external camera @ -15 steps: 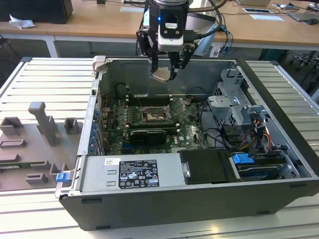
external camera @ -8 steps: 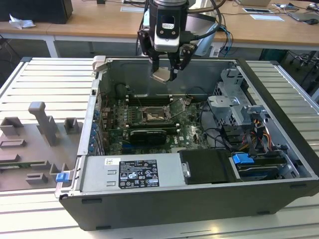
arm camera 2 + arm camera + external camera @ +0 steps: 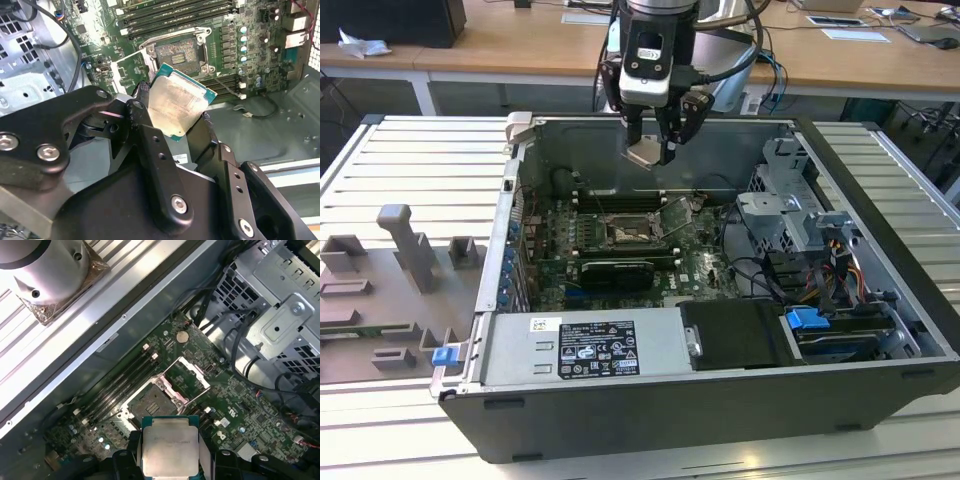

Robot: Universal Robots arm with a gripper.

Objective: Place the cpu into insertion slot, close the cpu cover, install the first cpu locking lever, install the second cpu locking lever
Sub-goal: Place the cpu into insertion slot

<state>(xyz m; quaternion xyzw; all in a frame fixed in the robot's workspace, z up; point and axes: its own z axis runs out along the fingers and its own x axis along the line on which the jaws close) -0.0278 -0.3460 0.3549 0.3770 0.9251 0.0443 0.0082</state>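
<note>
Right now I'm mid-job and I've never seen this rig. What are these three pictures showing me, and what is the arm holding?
It is one robot arm with a claw at its tip. The exterior view is taken from off the arm. It shows an open computer case lying on a slatted table, with a grey parts fixture on that view's left. Both wrist views come from cameras riding on the arm, looking past the claw into the case. The claw is shut on the cpu, a small square chip with a metal top, held in the air above the green motherboard. Below it lies the insertion slot, bare, with the cpu cover standing open beside it. The chip is not yet seated.
</note>
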